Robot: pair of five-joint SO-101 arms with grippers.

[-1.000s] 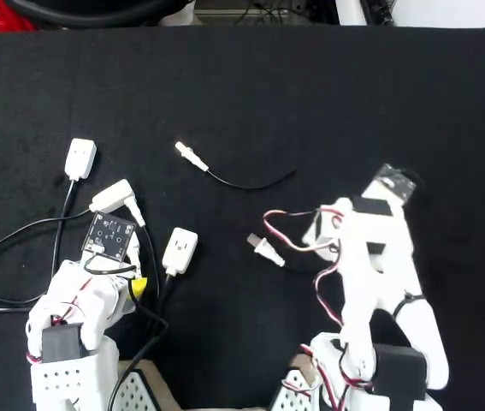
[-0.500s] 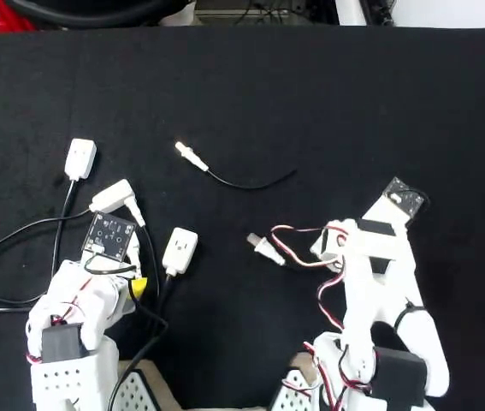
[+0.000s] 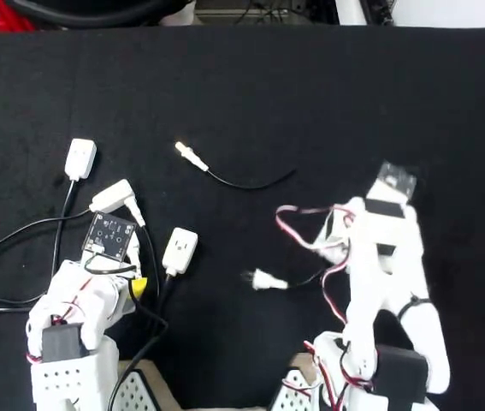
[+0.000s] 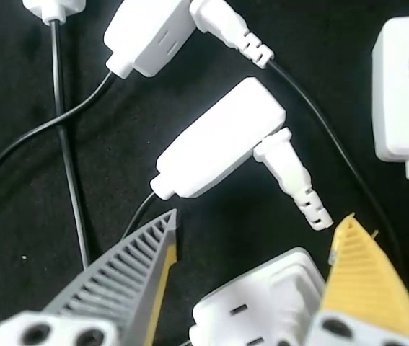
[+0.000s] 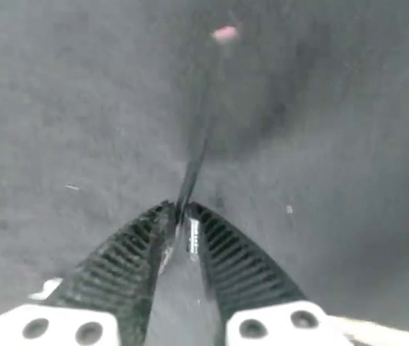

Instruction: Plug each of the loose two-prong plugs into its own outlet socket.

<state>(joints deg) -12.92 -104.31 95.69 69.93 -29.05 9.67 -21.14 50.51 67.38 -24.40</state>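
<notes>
A loose two-prong plug (image 3: pixel 264 280) lies on the black cloth in front of the right arm (image 3: pixel 383 248), prongs pointing left. Its thin black cord (image 5: pixel 198 137) runs into my right gripper (image 5: pixel 182 209), which is shut on it low over the cloth. A second loose plug (image 3: pixel 191 156) lies farther back with its cord curving right. My left gripper (image 4: pixel 258 220) is open at the near left, its grey and yellow fingers on either side of a white outlet socket (image 4: pixel 262 313). Just beyond it lie two sockets (image 4: pixel 218 140) (image 4: pixel 154 32) with plugs seated.
Another free socket (image 3: pixel 180 250) lies right of the left arm, and one more (image 3: pixel 80 158) at the far left. Black cords (image 3: pixel 54 223) tangle around the left arm. The cloth's far strip and right edge are bare.
The right arm pulled back, then swung out again, dragging the near plug by its cord toward the front edge and turning its prongs to the left. The left arm stayed still.
</notes>
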